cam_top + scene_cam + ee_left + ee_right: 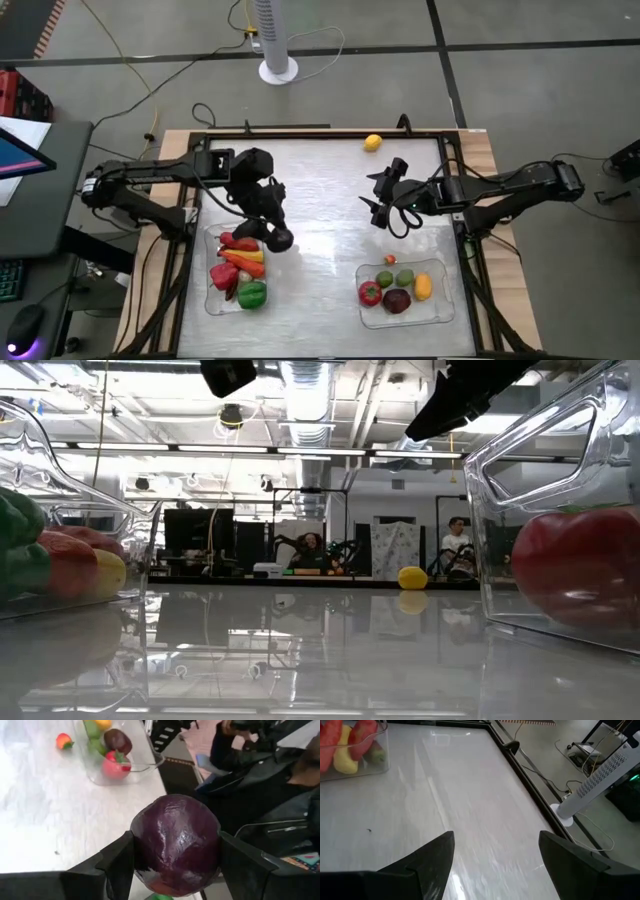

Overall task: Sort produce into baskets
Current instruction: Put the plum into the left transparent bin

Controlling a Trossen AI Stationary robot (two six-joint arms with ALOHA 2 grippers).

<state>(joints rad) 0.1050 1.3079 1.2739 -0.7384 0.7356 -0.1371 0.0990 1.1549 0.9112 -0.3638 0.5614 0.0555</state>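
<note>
Your left gripper is closed on a dark purple piece, one finger against each flank, and it hangs at the inner edge of the left basket, near that basket's far corner. Your right gripper stands wide open and empty above bare table, between the stray lemon at the far edge and the right basket.

The step in hand appears to be the delivery of the purple piece. The left basket already holds red, orange and green peppers; the right basket holds a tomato, limes, a yellow fruit and another dark piece. A small orange-red fruit lies on the table just beyond the right basket.

The next move calls for you to choose the basket, bring the piece well inside its rim, lower it and part the fingers. The piles leave little free floor, so a roll-out is possible.

The purple piece is nearly round; no clear long axis or pointing end can be told.
</note>
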